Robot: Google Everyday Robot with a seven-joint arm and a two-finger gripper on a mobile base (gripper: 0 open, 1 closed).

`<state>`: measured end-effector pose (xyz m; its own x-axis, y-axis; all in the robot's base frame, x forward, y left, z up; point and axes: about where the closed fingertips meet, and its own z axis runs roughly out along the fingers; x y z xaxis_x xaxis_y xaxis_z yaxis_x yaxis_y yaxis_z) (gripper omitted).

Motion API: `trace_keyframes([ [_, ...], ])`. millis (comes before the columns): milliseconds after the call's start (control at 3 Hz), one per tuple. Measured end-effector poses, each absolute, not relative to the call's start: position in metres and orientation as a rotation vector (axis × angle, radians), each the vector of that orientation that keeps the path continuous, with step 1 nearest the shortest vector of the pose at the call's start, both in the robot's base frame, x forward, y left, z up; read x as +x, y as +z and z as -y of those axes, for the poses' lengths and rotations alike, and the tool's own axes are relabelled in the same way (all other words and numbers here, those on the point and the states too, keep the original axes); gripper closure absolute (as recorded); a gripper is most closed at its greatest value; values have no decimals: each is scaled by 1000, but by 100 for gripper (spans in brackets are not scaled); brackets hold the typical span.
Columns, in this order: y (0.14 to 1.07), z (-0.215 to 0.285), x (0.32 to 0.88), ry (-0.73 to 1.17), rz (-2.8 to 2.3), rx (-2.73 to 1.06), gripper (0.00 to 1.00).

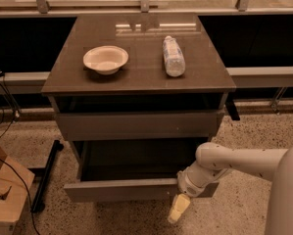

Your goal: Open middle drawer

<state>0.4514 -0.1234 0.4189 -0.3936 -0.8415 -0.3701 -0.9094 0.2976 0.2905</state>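
Observation:
The middle drawer (121, 190) is pulled out from the grey-brown cabinet, and its dark inside shows behind the long flat front panel. My gripper (178, 210) is at the right part of that front panel, its pale yellow tip hanging just below the panel's lower edge. My white arm (234, 163) reaches in from the right. The upper drawer front (136, 125) stands above it, nearly flush with the cabinet.
On the cabinet top (141, 77) lie a white bowl (106, 59) at the left and a plastic bottle (173, 56) on its side at the right. A black stand leg (45, 175) and a wooden crate (4, 199) are at the left on the speckled floor.

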Motion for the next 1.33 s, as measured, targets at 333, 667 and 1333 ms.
trace_keyframes([
  [333,422,123,450,698,-2409,-1640,27],
  [667,422,123,450,698,-2409,-1640,50],
  [1333,427,123,415,762,-2441,-1625,23],
])
